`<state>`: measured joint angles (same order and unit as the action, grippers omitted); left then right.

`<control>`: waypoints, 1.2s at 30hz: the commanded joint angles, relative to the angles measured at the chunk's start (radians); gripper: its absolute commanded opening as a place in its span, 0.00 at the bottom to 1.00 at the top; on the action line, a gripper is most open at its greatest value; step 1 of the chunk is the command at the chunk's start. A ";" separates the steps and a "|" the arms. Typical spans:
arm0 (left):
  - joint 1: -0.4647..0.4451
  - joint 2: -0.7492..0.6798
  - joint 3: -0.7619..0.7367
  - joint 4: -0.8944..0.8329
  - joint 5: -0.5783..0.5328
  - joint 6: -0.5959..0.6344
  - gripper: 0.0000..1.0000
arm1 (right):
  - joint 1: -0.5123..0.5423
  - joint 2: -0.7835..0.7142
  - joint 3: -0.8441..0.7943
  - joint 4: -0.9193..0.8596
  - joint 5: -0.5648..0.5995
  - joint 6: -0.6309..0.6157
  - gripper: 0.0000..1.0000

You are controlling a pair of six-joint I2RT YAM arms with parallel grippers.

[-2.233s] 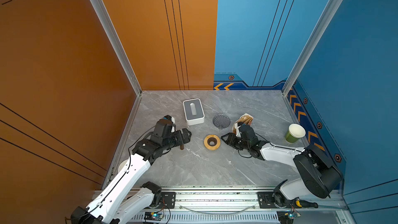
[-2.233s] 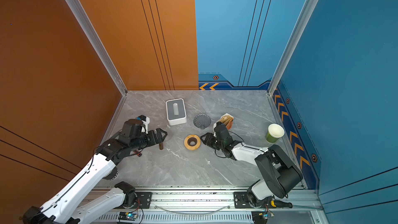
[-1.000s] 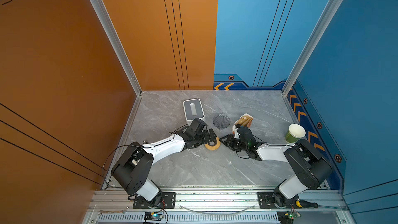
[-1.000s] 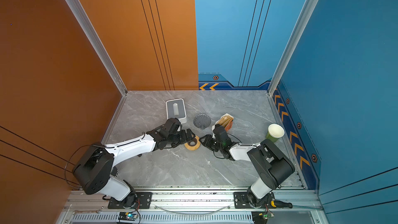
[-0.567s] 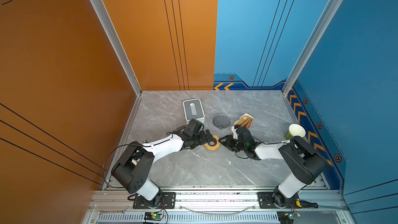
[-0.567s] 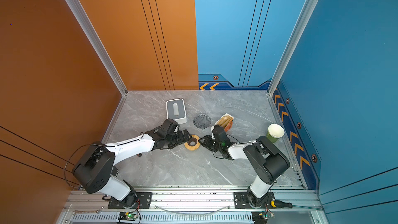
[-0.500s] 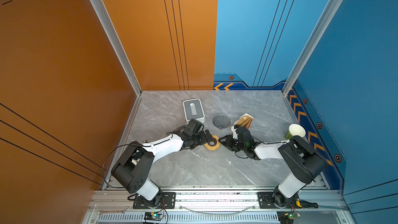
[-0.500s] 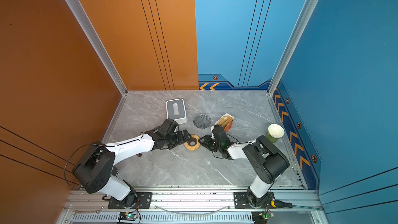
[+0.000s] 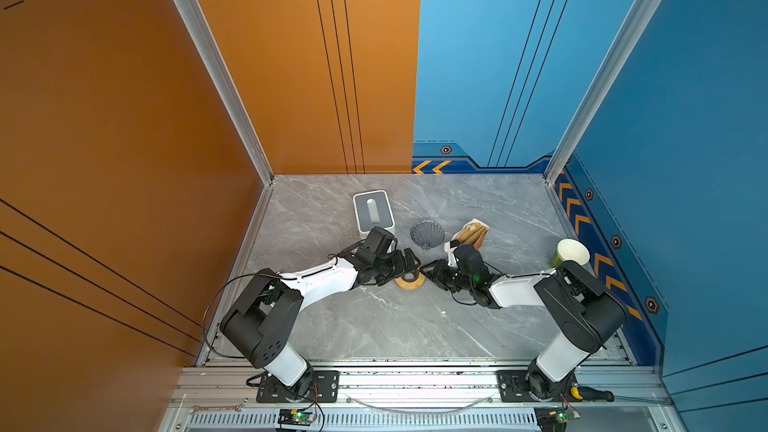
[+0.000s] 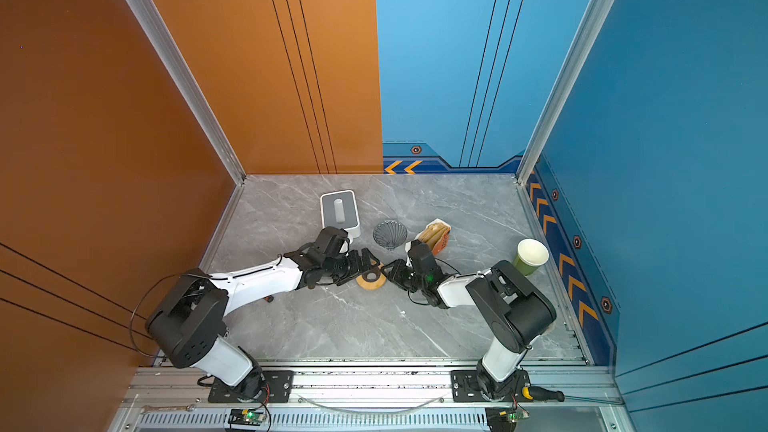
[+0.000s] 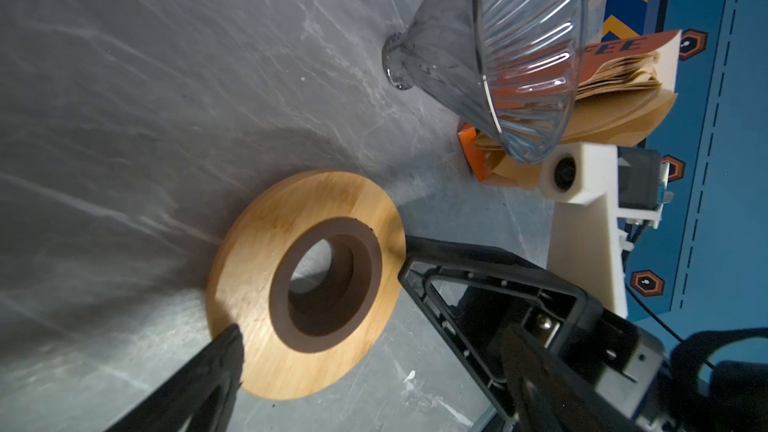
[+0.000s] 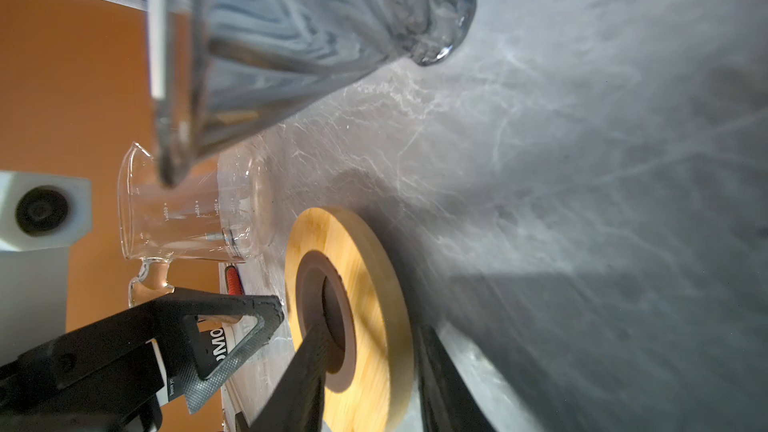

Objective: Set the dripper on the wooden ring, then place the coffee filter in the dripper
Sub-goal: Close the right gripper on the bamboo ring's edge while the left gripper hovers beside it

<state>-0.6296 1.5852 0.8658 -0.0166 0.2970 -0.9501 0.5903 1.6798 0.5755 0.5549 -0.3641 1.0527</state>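
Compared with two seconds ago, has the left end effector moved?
Yes. In both top views the left end effector moved rightward, up to the wooden ring.

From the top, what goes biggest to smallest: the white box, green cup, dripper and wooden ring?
1. White box
2. Green cup and dripper: they look about alike, so no ranking
3. Wooden ring, partly hidden

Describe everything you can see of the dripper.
The dripper is a smoky grey, see-through cone, glass or plastic by its look, with spiral ribs down its wall. It stands mouth up on its narrow foot on the marble table, between the white box and the filter pack, apart from both. It holds no filter; nothing grips it.
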 commanded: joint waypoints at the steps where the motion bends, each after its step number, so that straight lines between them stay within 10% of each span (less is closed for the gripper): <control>1: -0.002 0.020 0.020 0.020 0.026 -0.006 0.98 | 0.008 0.024 0.012 0.020 -0.005 0.010 0.35; 36: 0.052 0.027 -0.048 0.064 0.022 -0.016 0.98 | 0.048 0.022 0.043 0.043 -0.009 0.016 0.27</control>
<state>-0.5869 1.6146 0.8379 0.0383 0.3004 -0.9573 0.6304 1.7161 0.5995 0.5880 -0.3668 1.0641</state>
